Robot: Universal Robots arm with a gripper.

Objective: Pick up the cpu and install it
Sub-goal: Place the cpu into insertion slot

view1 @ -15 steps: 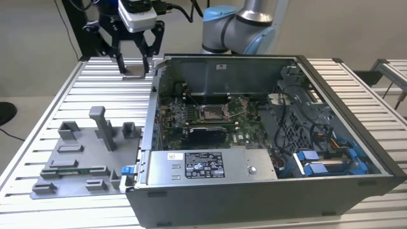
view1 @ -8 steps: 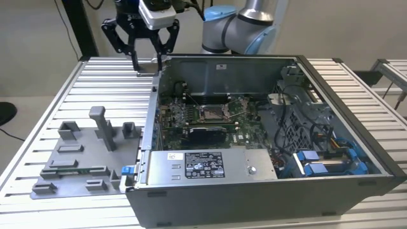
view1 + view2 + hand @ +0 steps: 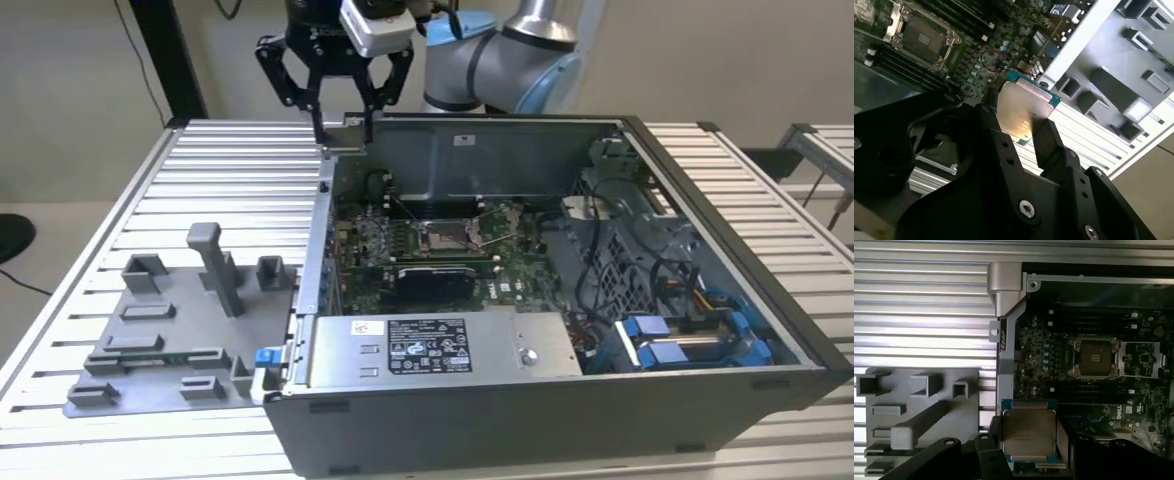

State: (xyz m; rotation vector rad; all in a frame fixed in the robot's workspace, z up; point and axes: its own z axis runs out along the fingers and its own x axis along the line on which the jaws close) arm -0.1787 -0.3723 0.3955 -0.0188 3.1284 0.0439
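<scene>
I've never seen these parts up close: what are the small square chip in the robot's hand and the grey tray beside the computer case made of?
The small square silver-topped chip seems metal-capped over a green circuit board: dull sheen, green rim. The matte grey tray with raised blocks looks like plastic, perhaps printed: even colour, no glint.

First wrist view: small flat square cpu (image 3: 1029, 432) with a pale metal top. Its left and right sides are held by the black gripper (image 3: 1029, 450), and the gripper body is cut off by the picture's edge.

Second wrist view: one corner of the cpu is hidden behind a black finger (image 3: 1046, 142). The gripper's bulk screens part of the green circuit board (image 3: 979, 65).

Exterior view: grey-and-blue robot arm (image 3: 501, 50) cut off at the top edge. Dark square metal-framed socket (image 3: 447, 235): contacts too small to tell.
</scene>
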